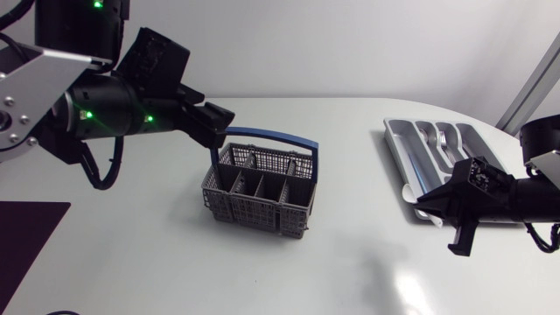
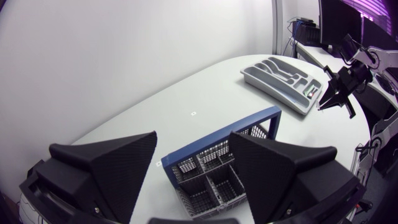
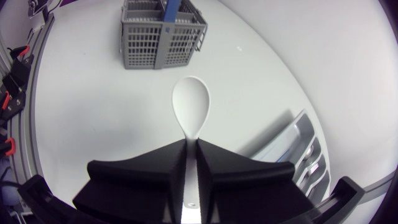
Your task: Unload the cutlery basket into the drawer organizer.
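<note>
From above, one grey basket with a blue handle stands mid-bench. One grey organizer lies well apart from it, to the right. There are two claws: the left claw hangs at the handle's left end, and the right claw is just beside the organizer's near corner.

From the left wrist, the left claw's two fingers stand wide apart, gripping nothing. The basket sits below and between them, with the organizer far ahead.

From the right wrist, the right claw is clamped on the handle of one white spoon, its bowl jutting ahead. The basket stands well ahead and the organizer lies beside the claw.
</note>
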Controlling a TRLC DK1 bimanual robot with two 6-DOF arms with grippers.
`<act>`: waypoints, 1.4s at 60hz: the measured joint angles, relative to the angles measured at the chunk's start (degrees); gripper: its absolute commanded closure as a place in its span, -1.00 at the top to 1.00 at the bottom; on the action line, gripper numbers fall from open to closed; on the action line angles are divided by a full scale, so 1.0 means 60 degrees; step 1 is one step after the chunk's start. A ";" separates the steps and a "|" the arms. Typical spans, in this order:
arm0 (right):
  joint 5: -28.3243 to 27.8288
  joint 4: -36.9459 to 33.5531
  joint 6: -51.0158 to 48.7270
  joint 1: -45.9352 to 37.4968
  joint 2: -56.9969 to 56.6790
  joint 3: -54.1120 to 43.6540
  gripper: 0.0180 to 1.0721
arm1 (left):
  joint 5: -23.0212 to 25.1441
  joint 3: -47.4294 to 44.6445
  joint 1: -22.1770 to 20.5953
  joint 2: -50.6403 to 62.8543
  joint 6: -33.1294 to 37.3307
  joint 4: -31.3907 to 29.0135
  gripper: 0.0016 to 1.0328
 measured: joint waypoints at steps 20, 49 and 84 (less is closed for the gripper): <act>0.0259 -0.0277 -0.3410 -0.2659 0.3337 0.2284 -0.85 | 0.0000 -0.0896 0.0885 -0.0339 0.0463 0.0004 0.62; 0.2342 0.0681 -0.5923 -0.3982 0.6543 0.4120 -0.85 | 0.0000 -0.1475 0.1188 -0.0721 0.0565 0.0004 0.64; 0.2860 0.2404 -0.5577 -0.4047 0.6145 0.3541 0.63 | 0.0495 -0.2146 0.2444 -0.1013 0.1056 0.0007 0.67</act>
